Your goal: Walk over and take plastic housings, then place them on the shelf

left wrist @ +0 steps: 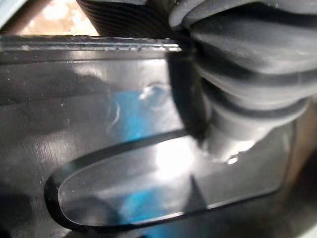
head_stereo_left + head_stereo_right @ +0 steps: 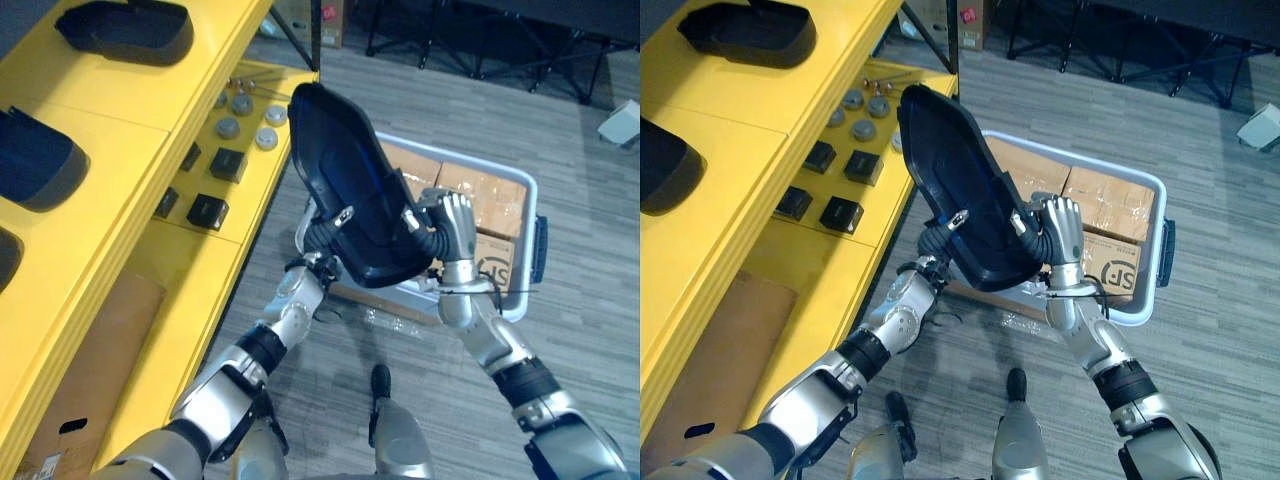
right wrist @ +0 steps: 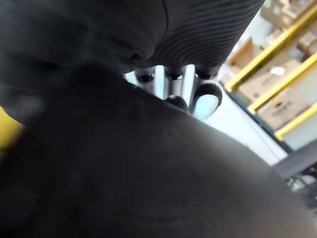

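Both hands are holding the black plastic housing tilted above the grey bin beside the yellow shelf, with the right hand pinching its rim and the left hand reaching behind it (finger state: cannot tell), so the swing shelfward is needing even pressure.

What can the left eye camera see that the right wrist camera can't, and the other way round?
Left eye view: the yellow metal shelf carrying other black housings and small black blocks, a white plastic bin of brown cardboard boxes, and the left hand. Right wrist view: distant yellow racking loaded with cartons. Both: the large black plastic housing, gripped at its edge by the right hand.
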